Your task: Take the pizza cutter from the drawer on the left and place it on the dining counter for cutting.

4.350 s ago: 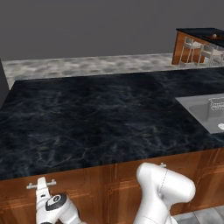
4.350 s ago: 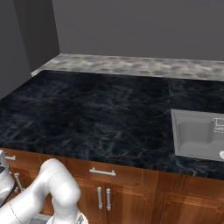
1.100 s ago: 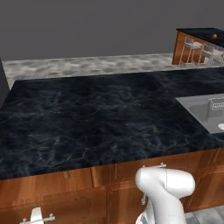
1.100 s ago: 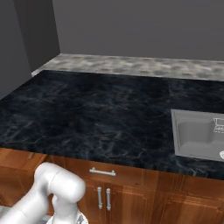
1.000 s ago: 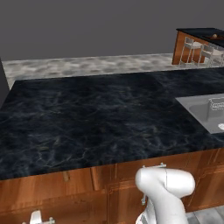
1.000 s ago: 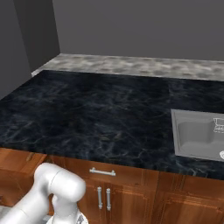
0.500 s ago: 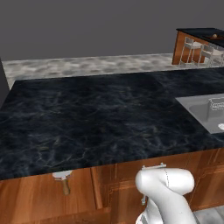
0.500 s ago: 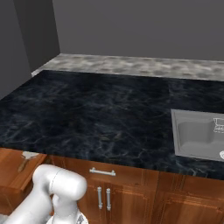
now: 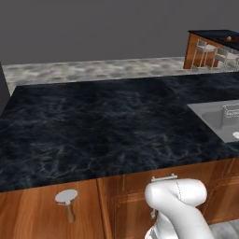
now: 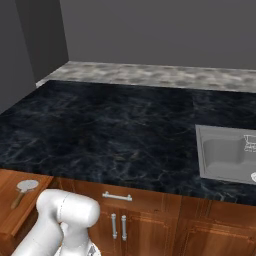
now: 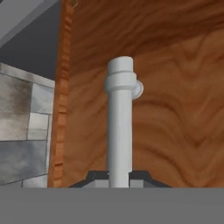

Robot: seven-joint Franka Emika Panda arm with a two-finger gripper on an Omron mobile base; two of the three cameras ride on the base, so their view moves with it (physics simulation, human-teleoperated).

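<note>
The drawer (image 9: 32, 217) at the left stands pulled out from under the black counter, its wooden floor open to view (image 10: 9, 182). Inside it lies the pizza cutter (image 9: 66, 201), a light-grey wheel with a short brown handle, which sits near the drawer's right side in the right base view (image 10: 24, 189). In the hand view my gripper (image 11: 119, 177) is shut on the drawer's silver bar handle (image 11: 120, 127), against the reddish-brown drawer front (image 11: 175, 100). The dining counter (image 9: 211, 33) stands far off at the back right with pale chairs (image 9: 205, 49).
My white arm (image 9: 179, 205) bends low in front of the cabinets. A grey sink (image 10: 225, 152) is set in the black marble counter (image 9: 107, 121) to the right. A second drawer with a silver handle (image 10: 116, 196) and cabinet doors are beside the arm. A stone floor (image 11: 22, 127) shows left of the drawer front.
The drawer has slid further out toward me with my gripper on its handle. The pizza cutter has come into sight inside it.
</note>
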